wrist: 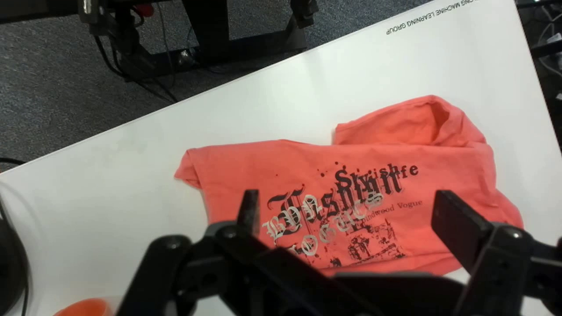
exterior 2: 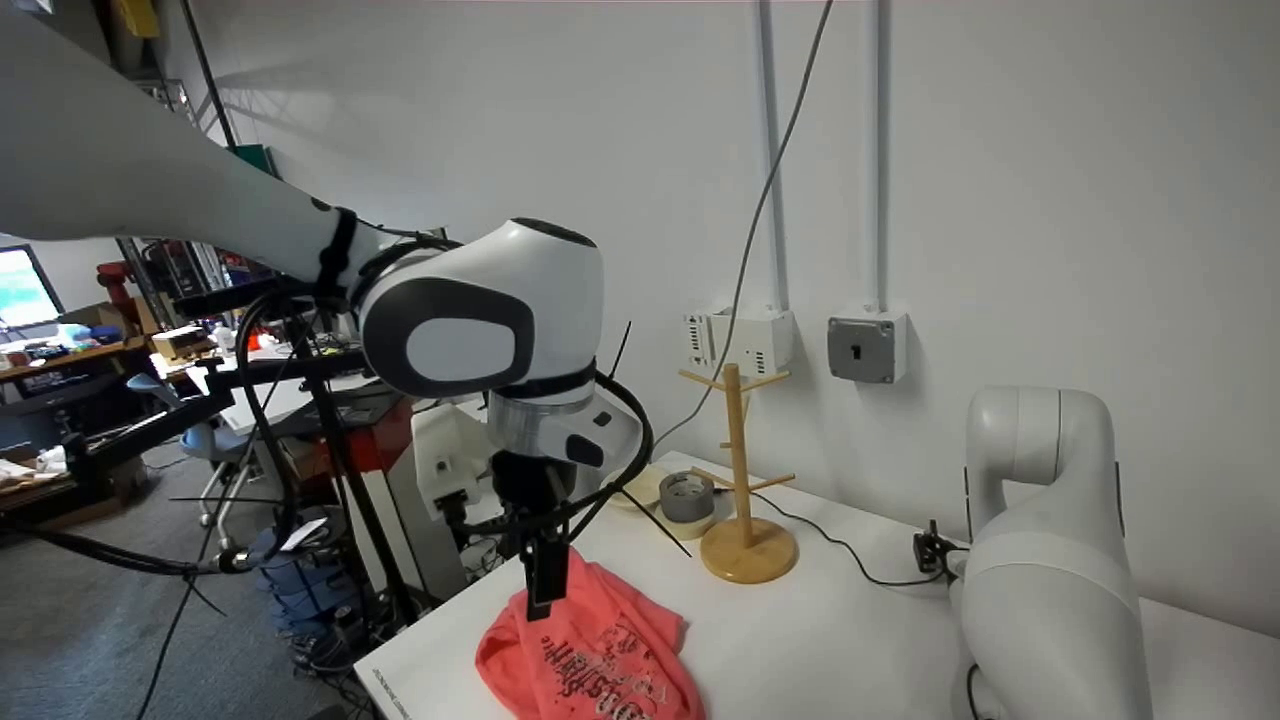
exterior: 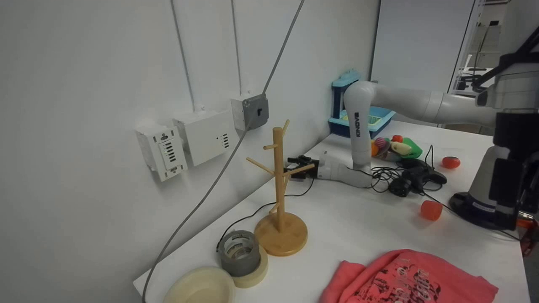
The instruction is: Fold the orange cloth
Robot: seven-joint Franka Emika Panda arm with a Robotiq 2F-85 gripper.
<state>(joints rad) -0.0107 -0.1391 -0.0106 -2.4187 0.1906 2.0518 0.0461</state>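
the cloth [wrist: 325, 188] lies rumpled on the table [wrist: 109, 210]; the gripper [wrist: 352, 219] hangs above, jaws wide apart, holding nothing. for a neat fold, probably best to pinch one edge shallowly, lift low and draw it across slowly.

The white arm [exterior 2: 260, 215] has a dark-grey panel [exterior 2: 450, 297], looping black cables [exterior 2: 648, 435] and black fingers [wrist: 459, 226].

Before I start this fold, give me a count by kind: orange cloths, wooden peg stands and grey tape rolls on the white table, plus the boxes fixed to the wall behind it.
Orange cloth: 1
Wooden peg stand: 1
Grey tape roll: 1
Wall boxes: 3
Total: 6
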